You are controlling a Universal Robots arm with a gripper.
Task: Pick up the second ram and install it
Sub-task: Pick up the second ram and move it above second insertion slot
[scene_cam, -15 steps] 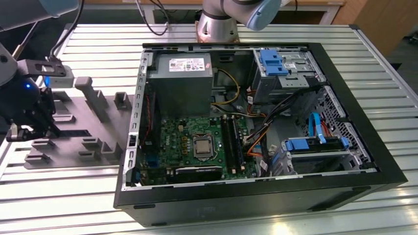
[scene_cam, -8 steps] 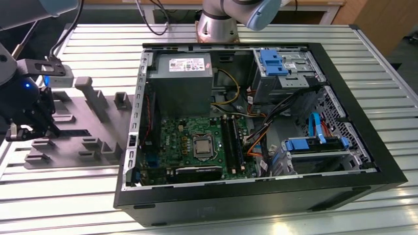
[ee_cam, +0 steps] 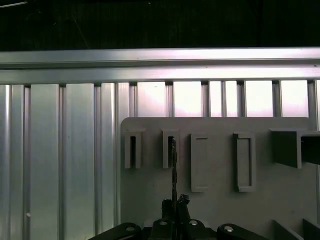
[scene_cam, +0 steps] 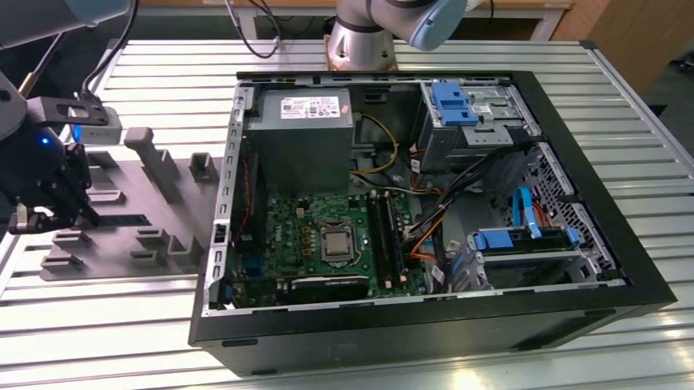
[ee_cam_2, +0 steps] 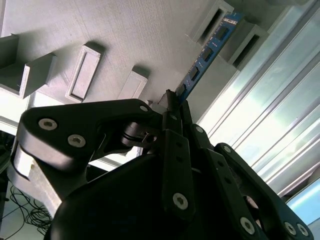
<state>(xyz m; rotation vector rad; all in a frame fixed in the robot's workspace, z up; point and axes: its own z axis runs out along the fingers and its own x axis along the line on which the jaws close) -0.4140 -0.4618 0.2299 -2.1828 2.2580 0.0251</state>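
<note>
Grey plastic makes up the fixture plate (scene_cam: 119, 236), which lies on the slatted metal surface (scene_cam: 97, 325) at nine o'clock from the open computer case (scene_cam: 434, 325) in the exterior view. The black gripper (scene_cam: 54, 218) hangs over that plate's nine o'clock side, well apart from the case.

In the second wrist view the gripper (ee_cam_2: 172, 105) has its jaws drawn narrow and pinched onto one end of the second ram (ee_cam_2: 210, 47). The ram's blue board face, with its row of dark chips, runs away from the jaws towards a slotted grey block on the plate. In the first wrist view the second ram (ee_cam: 173, 170) is seen edge-on as a thin dark line. It runs from the gripper (ee_cam: 175, 204) into the slotted block (ee_cam: 165, 150), which is the second in a row of such blocks. Whether its far end rests in the slot or sits just clear of it, I cannot tell.

Inside the case, the green motherboard (scene_cam: 325, 219) lies at about seven o'clock. Its long black slots (scene_cam: 388, 236) are just at three o'clock from the processor socket (scene_cam: 336, 242). A grey power supply (scene_cam: 298, 138) sits at twelve o'clock from the board.
</note>
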